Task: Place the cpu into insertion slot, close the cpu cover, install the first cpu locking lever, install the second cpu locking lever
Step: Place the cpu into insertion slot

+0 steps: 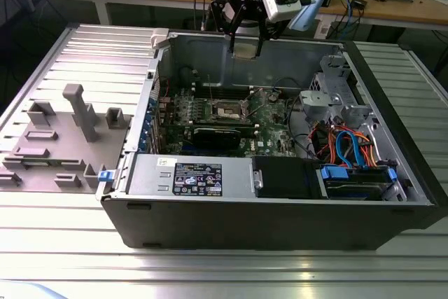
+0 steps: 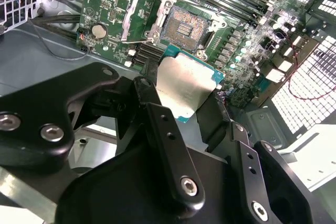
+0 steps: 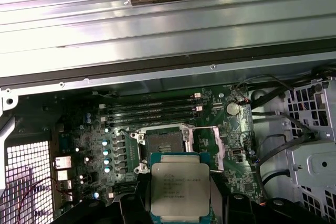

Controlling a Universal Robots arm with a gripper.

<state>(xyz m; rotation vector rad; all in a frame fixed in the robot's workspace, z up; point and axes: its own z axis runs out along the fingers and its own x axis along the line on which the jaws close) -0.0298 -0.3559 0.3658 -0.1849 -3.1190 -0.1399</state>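
Note:
My gripper (image 1: 246,44) hangs over the board in the open computer case, shut on the cpu (image 1: 245,50), a flat square chip with a silver top. In both wrist views the cpu (image 2: 184,83) (image 3: 179,184) sits between the black fingers (image 2: 146,95), above the green board. The insertion slot (image 2: 185,27) (image 3: 160,148) (image 1: 228,110) lies open and bare below it. The cpu cover (image 2: 140,18) (image 3: 203,148), a thin silvery frame, is swung up beside the slot.
The long black card (image 1: 220,135) lies in front of the slot, with memory sticks (image 3: 149,113) on its other side. A drive cage (image 1: 329,96) and coloured cables (image 1: 346,148) fill the exterior view's right. A grey fixture (image 1: 66,138) lies outside the case.

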